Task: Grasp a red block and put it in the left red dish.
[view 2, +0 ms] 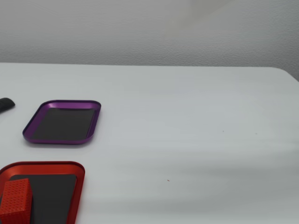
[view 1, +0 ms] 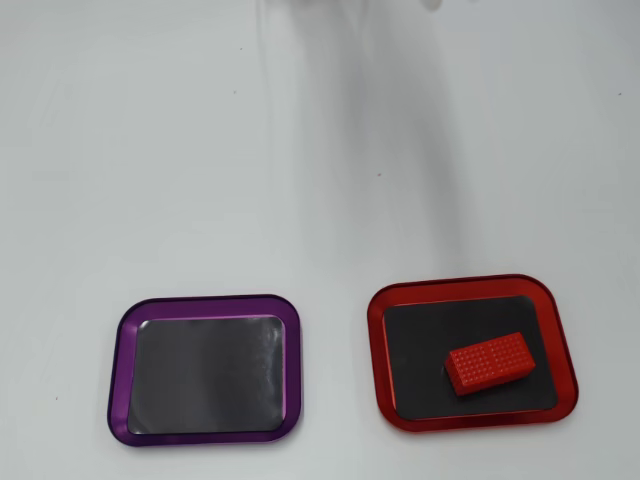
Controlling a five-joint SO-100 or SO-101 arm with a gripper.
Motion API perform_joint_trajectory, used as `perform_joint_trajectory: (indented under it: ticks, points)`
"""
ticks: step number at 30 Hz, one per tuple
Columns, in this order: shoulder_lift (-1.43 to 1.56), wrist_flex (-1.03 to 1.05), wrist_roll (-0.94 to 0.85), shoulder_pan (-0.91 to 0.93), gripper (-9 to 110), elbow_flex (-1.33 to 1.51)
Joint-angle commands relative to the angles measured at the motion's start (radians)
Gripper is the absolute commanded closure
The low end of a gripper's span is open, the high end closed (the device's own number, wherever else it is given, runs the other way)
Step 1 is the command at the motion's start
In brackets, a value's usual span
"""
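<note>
The small bright red studded rectangular block point(view 1: 487, 364) is seen lying flat inside the shallow rounded-rectangle dish with the glossy red rim point(view 1: 374, 345) and dark inside, toward the dish's four o'clock side in the overhead view, its long axis slightly tilted. In the fixed view the block point(view 2: 15, 200) is shown at the dish's point(view 2: 80, 179) nine o'clock edge. A matching purple-rimmed tray point(view 1: 292, 370) is placed well apart on the white table point(view 1: 200, 150) — at nine o'clock from the red dish overhead. The gripper is outside both views, so the state of its fingers cannot be told.
</note>
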Motion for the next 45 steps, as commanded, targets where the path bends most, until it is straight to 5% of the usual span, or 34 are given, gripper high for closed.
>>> perform_joint_trajectory:
  ticks: [1, 8, 19, 33, 41, 45]
  points:
    - [0.19, 0.072, 0.003, 0.005, 73, 0.058]
    - [0.66, 0.098, 0.003, 0.018, 73, 0.431]
    - [1.322, -0.132, 0.002, 0.195, 73, 1.195]
    - [1.269, -0.138, 0.008, 0.222, 73, 1.526]
    - [1.269, -0.135, 0.009, 0.224, 103, 1.545]
    - [1.269, -0.133, 0.009, 0.224, 102, 1.545]
